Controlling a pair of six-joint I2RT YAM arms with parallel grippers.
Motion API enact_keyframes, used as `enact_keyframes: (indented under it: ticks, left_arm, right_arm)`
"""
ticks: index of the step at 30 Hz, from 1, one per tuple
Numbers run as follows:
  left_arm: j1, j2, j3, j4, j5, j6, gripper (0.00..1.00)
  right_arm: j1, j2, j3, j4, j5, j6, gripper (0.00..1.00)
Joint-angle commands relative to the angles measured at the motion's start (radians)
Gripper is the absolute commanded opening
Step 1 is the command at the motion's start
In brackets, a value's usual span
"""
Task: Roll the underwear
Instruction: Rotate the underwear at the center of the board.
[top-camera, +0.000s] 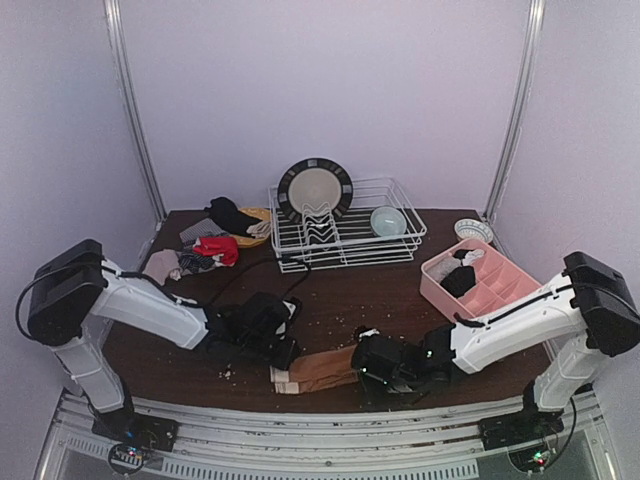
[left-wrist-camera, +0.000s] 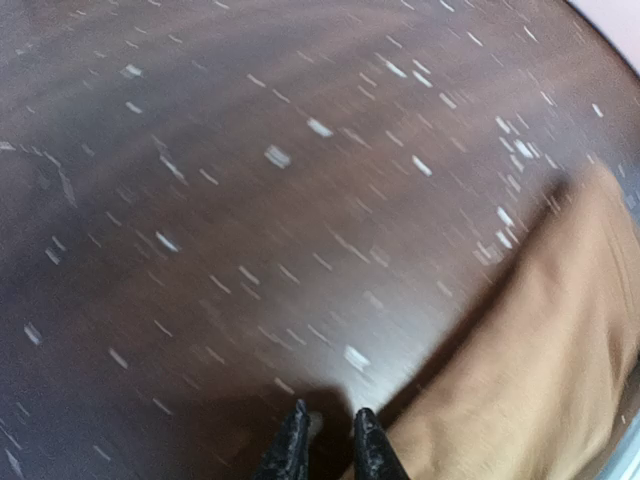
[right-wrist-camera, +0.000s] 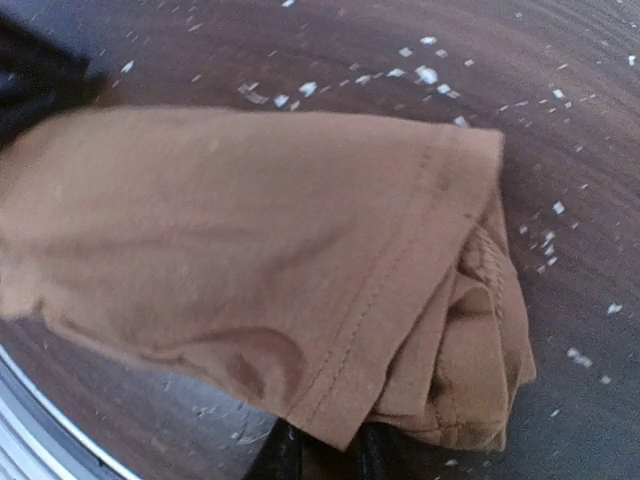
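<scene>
A brown underwear (top-camera: 318, 370) lies folded near the table's front edge, between my two grippers. In the right wrist view this brown underwear (right-wrist-camera: 250, 230) fills the frame, with a bunched pale-lined fold at its right end. My right gripper (right-wrist-camera: 326, 458) is shut on its near hem, and the cloth covers the fingertips. My left gripper (left-wrist-camera: 332, 440) sits at the garment's left end with its jaws almost together and nothing visible between the tips. The brown cloth (left-wrist-camera: 540, 340) lies against its right finger (left-wrist-camera: 372, 450). More underwear (top-camera: 205, 250) is piled at the back left.
A pink tray (top-camera: 505, 290) at the right holds a black garment. A wire dish rack (top-camera: 345, 245) at the back carries a plate (top-camera: 315, 188) and a bowl (top-camera: 388, 220). A small bowl (top-camera: 473, 230) stands behind the tray. White crumbs speckle the dark table (top-camera: 340, 300).
</scene>
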Motion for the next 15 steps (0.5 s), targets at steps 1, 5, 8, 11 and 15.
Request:
enact_keyframes:
  ticks: [1,5,8,11,15]
  left_arm:
    - [-0.108,-0.037,-0.043,-0.063,-0.086,-0.083,0.17]
    - [-0.193,-0.089,-0.067,-0.083,-0.154,-0.161,0.17]
    - [-0.249,-0.111,-0.072,-0.081,-0.202,-0.203,0.19]
    - [-0.288,-0.118,-0.057,-0.111,-0.241,-0.229,0.22]
    - [-0.317,-0.173,-0.047,-0.226,-0.323,-0.279,0.38]
  right_arm:
    - [-0.098,0.022,-0.005,-0.069,-0.014,-0.062,0.22]
    - [-0.187,0.058,0.059,-0.059,-0.057,-0.143,0.26]
    - [-0.231,0.109,0.145,-0.052,-0.095,-0.209,0.29]
    - [-0.243,0.147,0.252,-0.106,-0.101,-0.257,0.32]
    - [-0.230,0.066,0.304,-0.193,-0.085,-0.269,0.37]
